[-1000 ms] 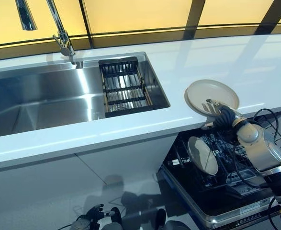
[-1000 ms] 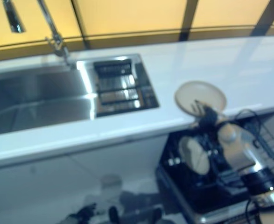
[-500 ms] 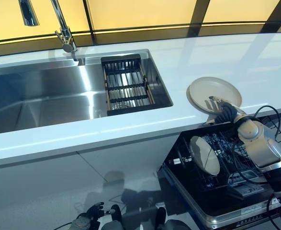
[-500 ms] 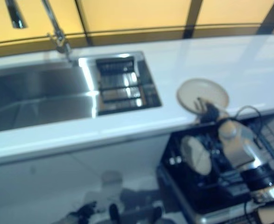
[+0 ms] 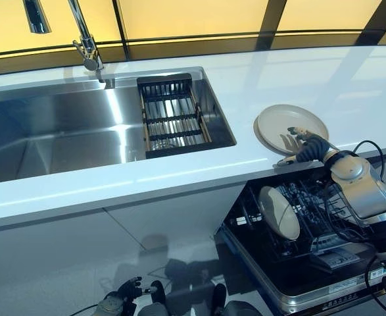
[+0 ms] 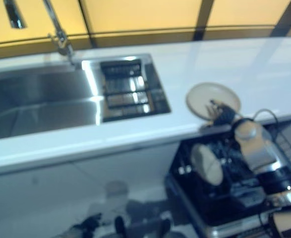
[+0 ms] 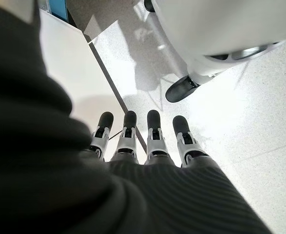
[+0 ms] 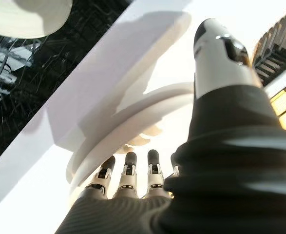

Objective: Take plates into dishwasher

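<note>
A round beige plate (image 5: 283,121) lies flat on the white counter (image 5: 179,171), close to its front edge above the open dishwasher (image 5: 291,289). My right hand (image 5: 306,150) is open at the plate's near rim, with straight fingers (image 8: 128,173) reaching onto the rim (image 8: 133,124) and the thumb (image 8: 220,53) stretched out apart from them. A second beige plate (image 5: 278,212) stands on edge in the dishwasher's black rack (image 5: 327,227). My left hand (image 7: 138,139) hangs low by the floor, open and holding nothing.
A steel sink (image 5: 61,131) with a black drainer insert (image 5: 171,122) and a tall faucet (image 5: 84,39) takes up the counter's left part. White cabinet fronts (image 5: 114,243) run below the counter. The pulled-out dishwasher rack juts forward at lower right.
My right hand has stayed at the plate's near rim, its wrist swinging slightly to the right. The plate has not moved. The views have shifted a little.
</note>
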{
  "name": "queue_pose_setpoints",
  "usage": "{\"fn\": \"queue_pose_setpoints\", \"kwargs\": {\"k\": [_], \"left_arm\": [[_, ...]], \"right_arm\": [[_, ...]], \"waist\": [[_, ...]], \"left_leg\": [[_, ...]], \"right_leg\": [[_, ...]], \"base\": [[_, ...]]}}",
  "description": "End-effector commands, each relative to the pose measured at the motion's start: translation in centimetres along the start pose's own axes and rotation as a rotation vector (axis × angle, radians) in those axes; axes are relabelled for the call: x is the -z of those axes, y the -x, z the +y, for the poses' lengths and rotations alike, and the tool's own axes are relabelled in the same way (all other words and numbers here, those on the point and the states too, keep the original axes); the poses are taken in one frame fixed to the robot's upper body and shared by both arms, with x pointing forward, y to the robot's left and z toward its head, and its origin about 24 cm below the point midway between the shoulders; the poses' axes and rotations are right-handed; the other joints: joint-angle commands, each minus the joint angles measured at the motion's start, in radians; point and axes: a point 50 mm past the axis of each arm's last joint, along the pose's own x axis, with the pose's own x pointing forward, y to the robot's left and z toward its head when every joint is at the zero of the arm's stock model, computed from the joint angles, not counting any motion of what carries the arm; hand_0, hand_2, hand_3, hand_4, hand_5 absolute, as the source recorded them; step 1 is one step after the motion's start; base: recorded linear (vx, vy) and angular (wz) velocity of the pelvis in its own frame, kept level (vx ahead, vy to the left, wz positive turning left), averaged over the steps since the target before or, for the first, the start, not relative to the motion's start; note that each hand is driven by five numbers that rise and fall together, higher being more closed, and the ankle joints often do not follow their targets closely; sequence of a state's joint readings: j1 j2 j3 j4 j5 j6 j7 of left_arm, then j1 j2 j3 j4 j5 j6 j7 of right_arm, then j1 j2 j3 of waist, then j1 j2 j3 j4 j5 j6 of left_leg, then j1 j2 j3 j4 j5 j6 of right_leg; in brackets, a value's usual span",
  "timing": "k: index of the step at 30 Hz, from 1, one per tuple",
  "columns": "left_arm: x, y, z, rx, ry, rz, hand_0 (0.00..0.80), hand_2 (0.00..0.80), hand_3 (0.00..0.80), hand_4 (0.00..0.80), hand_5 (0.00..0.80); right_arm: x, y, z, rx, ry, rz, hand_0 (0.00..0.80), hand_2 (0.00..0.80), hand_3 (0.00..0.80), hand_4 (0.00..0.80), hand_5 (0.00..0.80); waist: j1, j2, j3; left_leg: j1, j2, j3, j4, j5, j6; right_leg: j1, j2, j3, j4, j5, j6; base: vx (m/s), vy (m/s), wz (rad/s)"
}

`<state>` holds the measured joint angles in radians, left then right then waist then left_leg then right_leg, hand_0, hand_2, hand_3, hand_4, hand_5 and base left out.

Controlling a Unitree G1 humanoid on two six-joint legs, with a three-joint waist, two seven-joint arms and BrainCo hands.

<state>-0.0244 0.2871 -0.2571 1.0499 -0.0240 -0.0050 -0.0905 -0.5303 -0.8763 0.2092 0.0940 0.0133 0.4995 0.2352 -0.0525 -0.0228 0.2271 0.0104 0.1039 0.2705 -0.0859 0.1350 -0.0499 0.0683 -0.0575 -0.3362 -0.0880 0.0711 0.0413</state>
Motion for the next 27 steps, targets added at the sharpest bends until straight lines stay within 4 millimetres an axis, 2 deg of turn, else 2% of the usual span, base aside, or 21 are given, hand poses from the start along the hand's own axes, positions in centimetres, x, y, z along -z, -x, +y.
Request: {"fn": "queue_pose_setpoints", "kwargs": {"k": [1,15,27], "left_arm": [[-1.3,0.1,2.4,-0.045,-0.084,-0.031,0.0,0.0,0.0,0.0,0.0],[-1.6,0.1,2.4,-0.045,-0.079,-0.042,0.0,0.0,0.0,0.0,0.0],[-2.6,-0.1,2.4,-0.042,-0.083,-0.063,0.0,0.0,0.0,0.0,0.0]], "right_arm": [[-0.8,-0.9,0.6,-0.036,-0.052,-0.023,0.0,0.0,0.0,0.0,0.0],[-1.4,-1.0,0.5,-0.008,-0.021,-0.017,0.0,0.0,0.0,0.0,0.0],[-2.2,-1.0,-0.4,0.04,0.148,0.005,0.0,0.0,0.0,0.0,0.0]], "waist": [[0.026,-0.067,0.009],[0.027,-0.062,0.022],[0.028,-0.061,0.038]], "left_leg": [[0.079,-0.053,0.076,-0.001,-0.197,0.03],[0.076,-0.053,0.075,-0.001,-0.194,0.032],[0.063,-0.056,0.064,-0.001,-0.189,0.034]], "right_leg": [[0.021,0.04,0.015,0.001,-0.133,-0.004],[0.017,0.039,0.018,0.007,-0.136,-0.007],[0.002,0.038,0.024,0.018,-0.136,-0.007]], "base": [[0.0,0.0,0.0],[0.0,0.0,0.0],[0.0,0.0,0.0]]}}
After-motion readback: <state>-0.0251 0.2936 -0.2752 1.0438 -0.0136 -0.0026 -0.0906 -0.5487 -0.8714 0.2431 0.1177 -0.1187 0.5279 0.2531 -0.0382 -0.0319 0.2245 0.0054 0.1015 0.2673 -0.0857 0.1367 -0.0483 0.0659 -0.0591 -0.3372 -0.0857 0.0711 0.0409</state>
